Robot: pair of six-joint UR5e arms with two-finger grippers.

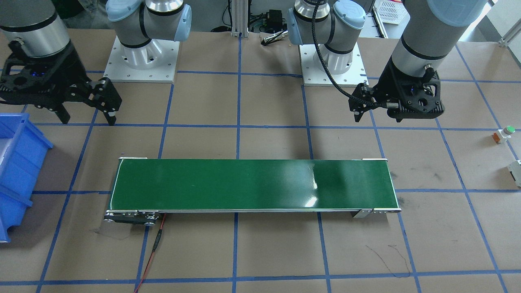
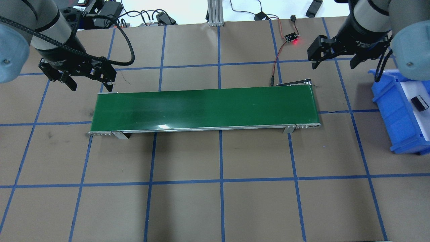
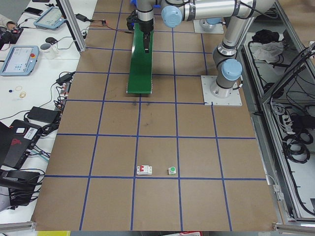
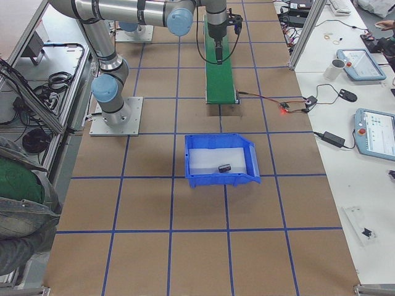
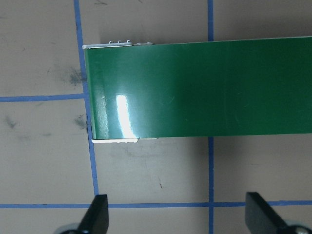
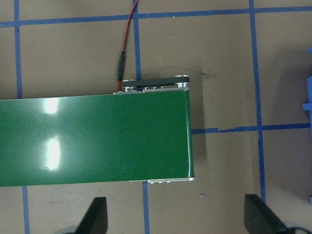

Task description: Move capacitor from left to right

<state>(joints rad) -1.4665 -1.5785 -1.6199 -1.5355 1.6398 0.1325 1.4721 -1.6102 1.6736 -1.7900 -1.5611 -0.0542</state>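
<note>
The capacitor [image 2: 420, 102], a small black cylinder, lies inside the blue bin [image 2: 394, 111] at the table's right end; it also shows in the exterior right view [image 4: 224, 168]. My left gripper [image 2: 90, 86] is open and empty, hovering by the left end of the green conveyor belt [image 2: 205, 107]. The left wrist view shows both fingertips [image 5: 100, 214] apart over bare table. My right gripper [image 2: 333, 64] is open and empty, hovering behind the belt's right end, apart from the bin. It also shows in the front view [image 1: 86, 118].
A white block with a green button [image 1: 504, 133] and a white boxy part [image 1: 516, 171] lie on the table beyond my left arm. A small board with a red light [image 2: 291, 37] and its wire sit behind the belt's right end.
</note>
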